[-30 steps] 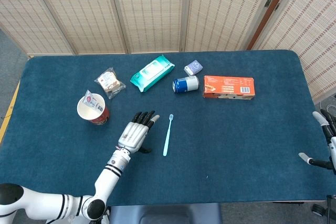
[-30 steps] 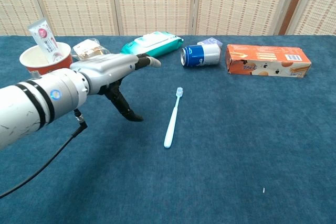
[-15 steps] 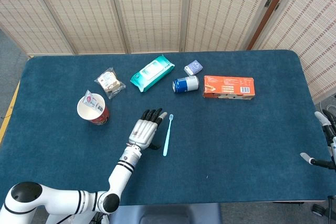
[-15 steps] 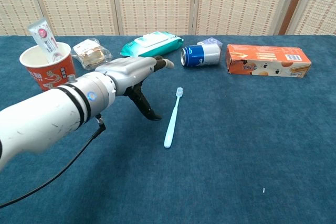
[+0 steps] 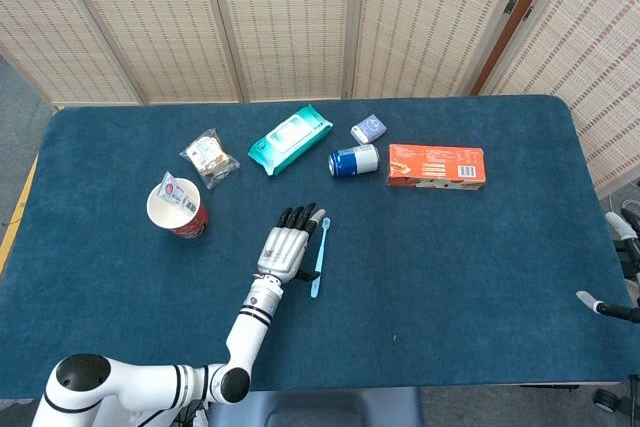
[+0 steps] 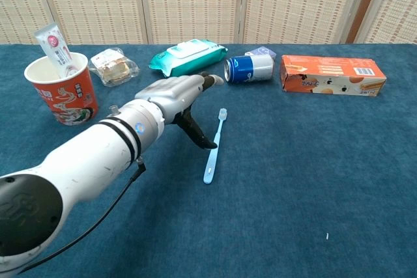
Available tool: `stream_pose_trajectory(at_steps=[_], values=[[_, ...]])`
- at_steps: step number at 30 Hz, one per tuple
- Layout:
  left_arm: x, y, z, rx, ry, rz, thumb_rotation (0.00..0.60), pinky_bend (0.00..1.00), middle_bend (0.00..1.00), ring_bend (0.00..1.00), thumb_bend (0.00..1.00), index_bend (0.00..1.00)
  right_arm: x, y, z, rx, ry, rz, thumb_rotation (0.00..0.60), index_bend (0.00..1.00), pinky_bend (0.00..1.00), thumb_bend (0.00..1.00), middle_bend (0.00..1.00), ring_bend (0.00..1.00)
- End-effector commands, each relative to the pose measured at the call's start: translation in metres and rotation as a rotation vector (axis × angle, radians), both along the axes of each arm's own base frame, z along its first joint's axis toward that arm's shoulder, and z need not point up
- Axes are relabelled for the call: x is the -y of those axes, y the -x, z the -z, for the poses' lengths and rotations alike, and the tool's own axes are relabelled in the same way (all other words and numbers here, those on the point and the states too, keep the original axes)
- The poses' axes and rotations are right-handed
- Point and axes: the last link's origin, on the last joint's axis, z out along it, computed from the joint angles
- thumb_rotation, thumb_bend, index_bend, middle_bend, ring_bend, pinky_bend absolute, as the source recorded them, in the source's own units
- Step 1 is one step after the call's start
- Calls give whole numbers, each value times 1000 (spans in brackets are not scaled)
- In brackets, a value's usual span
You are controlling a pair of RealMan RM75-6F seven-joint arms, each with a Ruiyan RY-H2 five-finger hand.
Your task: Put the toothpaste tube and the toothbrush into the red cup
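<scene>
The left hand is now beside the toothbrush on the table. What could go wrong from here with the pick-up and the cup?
The slim light-blue toothbrush lies flat on the blue cloth table, so the open left hand may push it sideways instead of gripping it. The red paper cup already holds the white toothpaste tube, which may block the brush. A knock could perhaps tip the cup.

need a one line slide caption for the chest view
Left hand open beside the toothbrush on the blue table, toothpaste tube already standing in the red cup.
</scene>
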Motion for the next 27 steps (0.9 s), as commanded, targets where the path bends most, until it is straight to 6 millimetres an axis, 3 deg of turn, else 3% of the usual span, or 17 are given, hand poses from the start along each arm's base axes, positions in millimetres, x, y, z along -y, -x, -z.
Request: stream_pose_trajectory(at_steps=[1,27], values=[[1,-2,3,4,5,0,600,0,0,0,0,0,0,0,0,1,0,1,600,48,252,0,38,0],[12,1,35,-31,75,-2,600,0,0,0,0,0,-3,1,-3,4,8,7,600,48,252,0,38,0]])
